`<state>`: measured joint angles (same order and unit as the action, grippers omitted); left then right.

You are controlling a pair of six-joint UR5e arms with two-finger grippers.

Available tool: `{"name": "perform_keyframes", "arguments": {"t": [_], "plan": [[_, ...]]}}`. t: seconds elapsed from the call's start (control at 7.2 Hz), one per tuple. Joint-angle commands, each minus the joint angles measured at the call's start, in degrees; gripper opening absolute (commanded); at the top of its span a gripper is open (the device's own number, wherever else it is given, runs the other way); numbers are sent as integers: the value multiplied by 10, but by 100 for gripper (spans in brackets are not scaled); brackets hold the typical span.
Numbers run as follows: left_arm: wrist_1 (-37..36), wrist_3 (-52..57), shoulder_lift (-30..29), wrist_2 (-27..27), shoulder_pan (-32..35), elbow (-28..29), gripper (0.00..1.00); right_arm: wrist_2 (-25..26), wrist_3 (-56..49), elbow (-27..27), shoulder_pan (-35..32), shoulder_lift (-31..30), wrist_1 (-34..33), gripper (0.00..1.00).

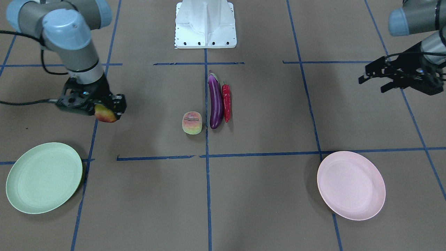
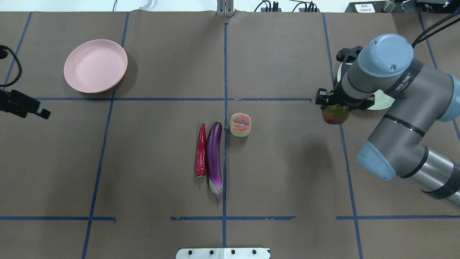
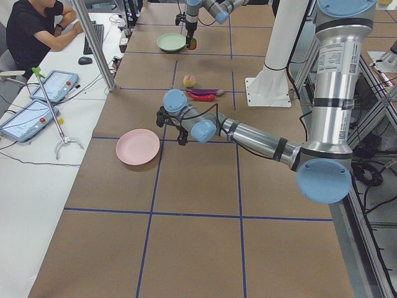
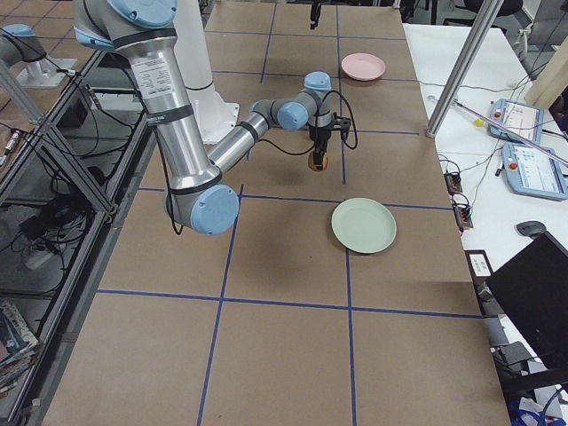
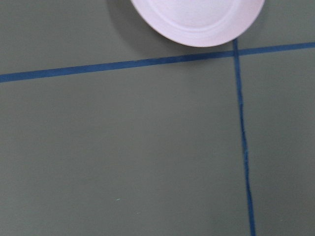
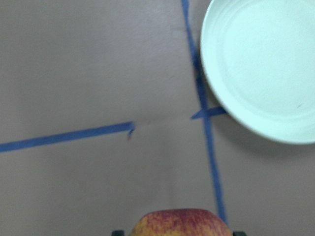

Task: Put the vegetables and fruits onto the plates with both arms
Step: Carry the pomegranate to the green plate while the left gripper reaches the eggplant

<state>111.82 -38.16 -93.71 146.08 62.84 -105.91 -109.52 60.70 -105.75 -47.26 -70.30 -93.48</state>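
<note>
Closest to the white base block (image 2: 222,253), the eggplant (image 2: 214,154) lies on the brown table cover (image 2: 151,162) along the central blue tape line (image 2: 225,64), its cap end pointing back at the robot. The red chili pepper (image 2: 201,153) lies parallel just beside it on the robot's left; we cannot tell whether the two touch. A little farther out, across the tape line, the peach (image 2: 240,125) sits by the eggplant's rounded tip with its dark crease turned up.

Out to the robot's right, the right gripper (image 1: 106,108) is clamped on the apple (image 2: 335,115) and holds it clear of the table, near the mint green plate (image 1: 44,177) but not over it. In the right wrist view the fruit's red and yellow top shows at the bottom edge, with the plate ahead and off to one side.

On the robot's left, the left gripper (image 1: 374,83) hangs above the table with its fingers spread and nothing between them. The pink plate (image 2: 95,66) lies beyond it, bare, as is the mint one; only its rim enters the top of the left wrist view.
</note>
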Motion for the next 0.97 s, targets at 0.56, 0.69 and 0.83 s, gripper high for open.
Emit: {"name": "perform_keyframes", "arguments": {"t": [0.56, 0.69, 0.83], "plan": [[-40, -273, -242, -385, -359, 6, 100, -29, -233, 220, -149, -5, 122, 98], [-135, -287, -295, -429, -397, 5, 100, -31, -230, 220, -149, -10, 141, 100], [-158, -289, -313, -496, -445, 13, 100, -45, -229, 216, -149, -10, 142, 100]]}}
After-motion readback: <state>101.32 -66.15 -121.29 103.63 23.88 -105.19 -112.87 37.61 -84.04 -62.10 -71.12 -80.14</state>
